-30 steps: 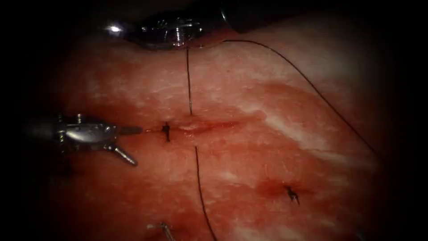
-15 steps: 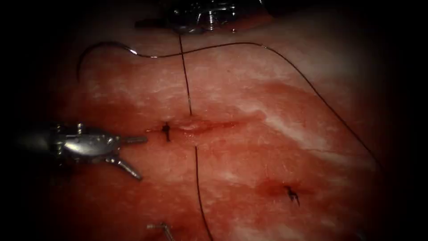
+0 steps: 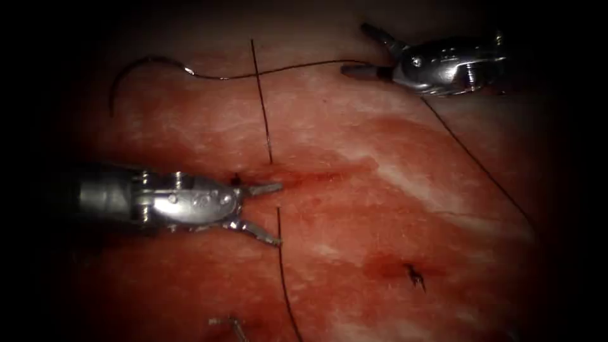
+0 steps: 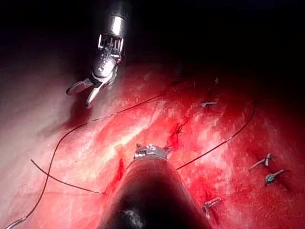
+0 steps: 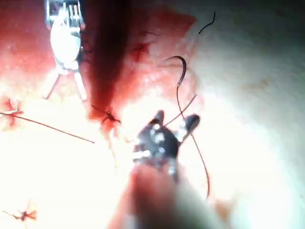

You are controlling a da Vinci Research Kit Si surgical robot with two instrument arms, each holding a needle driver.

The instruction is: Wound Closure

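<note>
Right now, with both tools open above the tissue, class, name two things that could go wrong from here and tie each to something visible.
1. The needle lies loose on the tissue, left of the cut, held by neither tool; it could shift if the thread is tugged.
2. The left tool sits open at the cut, close to the thread; its tips might snag the thread or scrape the tissue.
The right tool is open too, beside the thread.

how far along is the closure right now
Done: one tied stitch sits at the left end of the cut, and thread enters the tissue above the cut and emerges below it. In hand: nothing; left hand and right hand are both open, the needle lying free on the tissue, upper left. Left: that crossing thread is not yet knotted.
</note>
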